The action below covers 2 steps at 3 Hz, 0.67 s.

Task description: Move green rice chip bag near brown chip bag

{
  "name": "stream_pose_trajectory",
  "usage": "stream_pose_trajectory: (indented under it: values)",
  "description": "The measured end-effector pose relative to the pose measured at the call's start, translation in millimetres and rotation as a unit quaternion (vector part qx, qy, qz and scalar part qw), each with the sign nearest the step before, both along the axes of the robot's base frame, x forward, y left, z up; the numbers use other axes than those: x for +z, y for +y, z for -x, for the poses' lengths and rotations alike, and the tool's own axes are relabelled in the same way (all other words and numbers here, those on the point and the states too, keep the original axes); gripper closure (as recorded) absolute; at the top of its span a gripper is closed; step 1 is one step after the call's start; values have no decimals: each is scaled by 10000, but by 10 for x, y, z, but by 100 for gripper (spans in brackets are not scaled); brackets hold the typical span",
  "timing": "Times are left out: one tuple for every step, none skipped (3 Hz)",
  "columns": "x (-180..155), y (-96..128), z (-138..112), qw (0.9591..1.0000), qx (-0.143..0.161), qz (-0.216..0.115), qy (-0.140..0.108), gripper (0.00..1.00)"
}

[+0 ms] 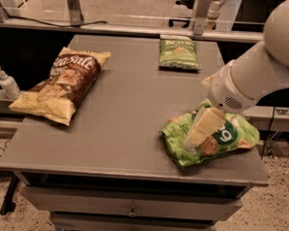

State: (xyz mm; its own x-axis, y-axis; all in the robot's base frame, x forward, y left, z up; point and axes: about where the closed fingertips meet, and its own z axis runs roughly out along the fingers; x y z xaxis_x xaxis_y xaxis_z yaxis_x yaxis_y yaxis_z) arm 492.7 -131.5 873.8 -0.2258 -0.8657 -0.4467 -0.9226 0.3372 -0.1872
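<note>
The green rice chip bag (228, 136) lies puffy on the grey table (130, 116), near its front right corner. The brown chip bag (63, 84), with yellow ends, lies at the table's left side, far from the green bag. My gripper (200, 129) hangs from the white arm at the right and is down on the middle of the green rice chip bag, covering part of it.
A smaller, flatter green bag (179, 52) lies at the table's back, right of centre. A white pump bottle (8, 82) stands on a ledge left of the table. Drawers (130, 204) sit below the front edge. A rail runs behind the table.
</note>
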Motion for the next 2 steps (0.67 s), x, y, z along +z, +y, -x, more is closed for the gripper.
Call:
stream_pose_trajectory:
  values:
    - [-299, -22, -7, 9998, 62, 94, 151, 0]
    - [-385, -51, 2, 9996, 101, 140, 221, 13]
